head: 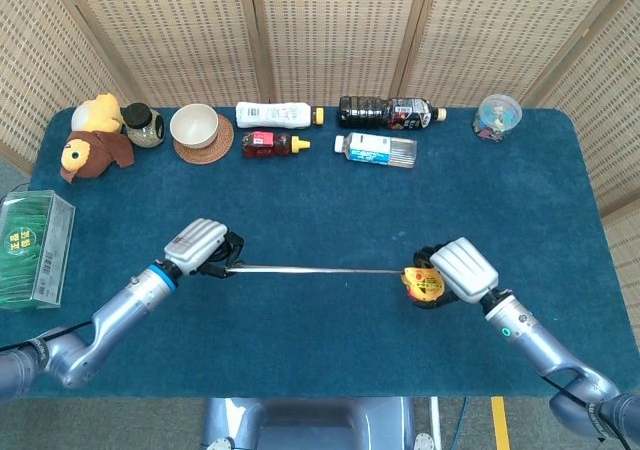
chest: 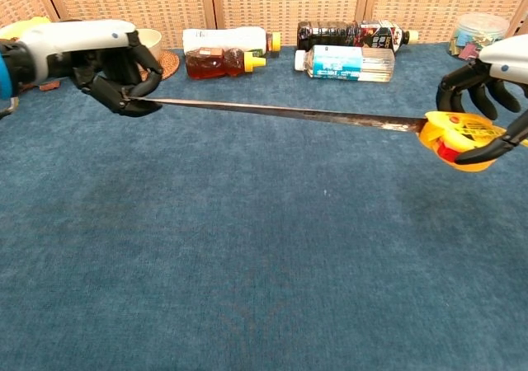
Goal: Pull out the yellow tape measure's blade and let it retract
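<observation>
The right hand [head: 462, 268] grasps the yellow tape measure [chest: 453, 138] in its fingers [chest: 467, 96], above the blue bench [head: 320, 200] toward its right side; the left hand [head: 197, 245] pinches the tip of the drawn-out blade [chest: 280, 112], which spans the gap between them; along the far edge lie a white bottle [head: 273, 115], a dark bottle [head: 388, 111], a honey bottle [head: 268, 144], a clear bottle [head: 378, 150], a bowl [head: 194, 124] on a coaster, and a plush toy [head: 91, 136], and at the left edge a green box [head: 32, 248], all well apart from the blade.
</observation>
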Robot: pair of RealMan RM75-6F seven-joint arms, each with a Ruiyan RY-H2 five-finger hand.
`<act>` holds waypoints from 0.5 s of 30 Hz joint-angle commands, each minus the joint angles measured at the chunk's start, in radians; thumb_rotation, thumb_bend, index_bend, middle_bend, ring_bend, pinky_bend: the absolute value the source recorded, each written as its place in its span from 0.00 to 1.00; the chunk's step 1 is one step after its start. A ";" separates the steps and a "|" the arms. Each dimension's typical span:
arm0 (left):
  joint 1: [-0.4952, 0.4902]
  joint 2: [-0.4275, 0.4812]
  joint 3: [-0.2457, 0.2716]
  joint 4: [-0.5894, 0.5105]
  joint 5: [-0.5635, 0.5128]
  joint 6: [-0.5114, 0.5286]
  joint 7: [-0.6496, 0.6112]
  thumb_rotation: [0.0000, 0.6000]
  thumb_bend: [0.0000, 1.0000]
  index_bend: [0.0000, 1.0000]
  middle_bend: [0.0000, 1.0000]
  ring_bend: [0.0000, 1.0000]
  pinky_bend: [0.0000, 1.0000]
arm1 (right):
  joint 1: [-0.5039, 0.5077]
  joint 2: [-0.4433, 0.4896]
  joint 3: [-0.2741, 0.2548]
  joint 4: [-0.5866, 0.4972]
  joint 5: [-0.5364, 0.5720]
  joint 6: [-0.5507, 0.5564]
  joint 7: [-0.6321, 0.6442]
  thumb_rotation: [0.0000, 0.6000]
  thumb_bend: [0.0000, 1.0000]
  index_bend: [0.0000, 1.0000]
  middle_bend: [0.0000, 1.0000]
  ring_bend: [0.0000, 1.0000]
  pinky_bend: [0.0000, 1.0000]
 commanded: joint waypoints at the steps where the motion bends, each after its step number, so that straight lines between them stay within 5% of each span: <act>1: -0.020 -0.023 -0.016 -0.001 -0.009 -0.015 0.017 0.97 0.40 0.75 1.00 1.00 0.90 | 0.008 -0.007 0.010 -0.012 0.007 -0.008 -0.008 0.64 0.18 0.59 0.63 0.63 0.66; 10: -0.088 -0.125 -0.067 0.021 -0.076 -0.066 0.116 0.95 0.38 0.75 1.00 1.00 0.90 | 0.027 -0.034 0.041 -0.049 0.037 -0.026 -0.037 0.64 0.18 0.59 0.63 0.63 0.66; 15: -0.111 -0.154 -0.085 0.013 -0.110 -0.076 0.169 0.95 0.36 0.61 1.00 1.00 0.90 | 0.031 -0.044 0.051 -0.057 0.048 -0.029 -0.042 0.65 0.18 0.59 0.63 0.63 0.66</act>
